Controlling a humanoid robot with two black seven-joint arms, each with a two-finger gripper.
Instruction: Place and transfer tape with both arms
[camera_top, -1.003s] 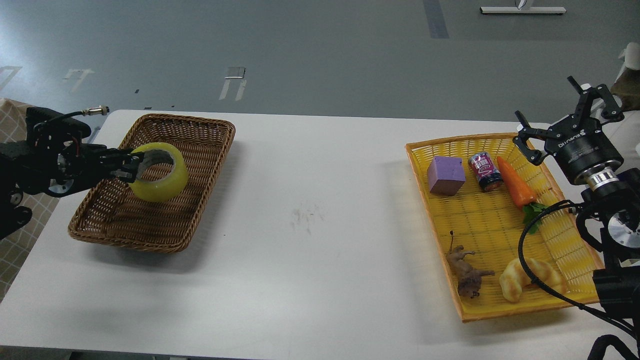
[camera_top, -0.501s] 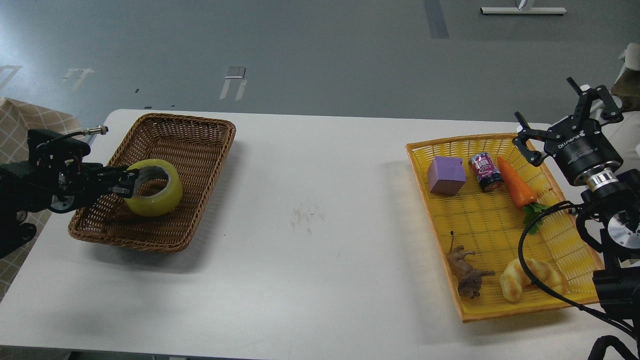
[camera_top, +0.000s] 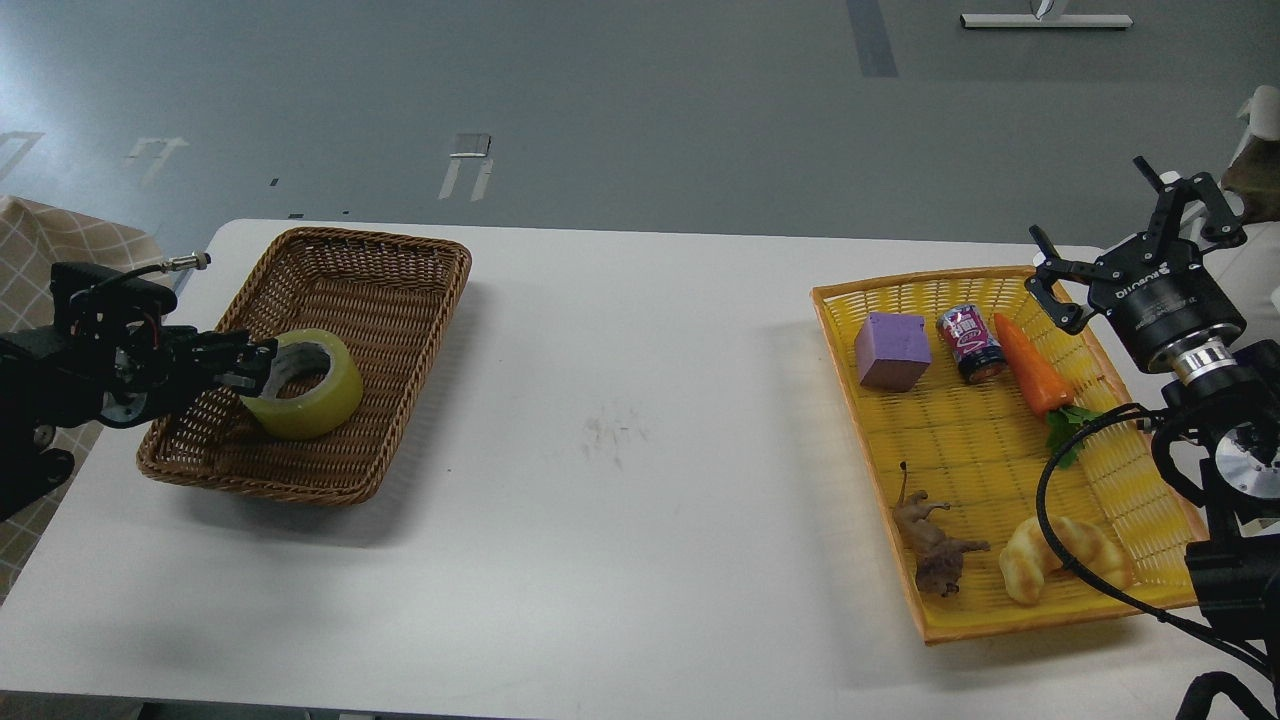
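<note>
The tape (camera_top: 318, 408), a yellow translucent roll with a grey-white core, lies low in the brown wicker basket (camera_top: 400, 243) at the left of the table, apparently resting on the basket floor. My left gripper (camera_top: 256, 364) reaches in from the left and is opening at the roll's left rim, one finger inside the core. My right gripper (camera_top: 1130, 236) is open and empty, held up above the far right corner of the yellow tray (camera_top: 985, 455), well away from the tape.
The yellow tray holds a purple block (camera_top: 892, 350), a small can (camera_top: 970, 343), a toy carrot (camera_top: 1030, 368), a brown toy animal (camera_top: 935, 545) and a croissant-shaped toy (camera_top: 1050, 560). A black cable (camera_top: 1045, 500) loops over the tray's right side. The white table (camera_top: 620, 420) lies between basket and tray.
My left gripper has lowered the tape from above the basket down onto its floor, moving slightly left. The right arm has not moved.
</note>
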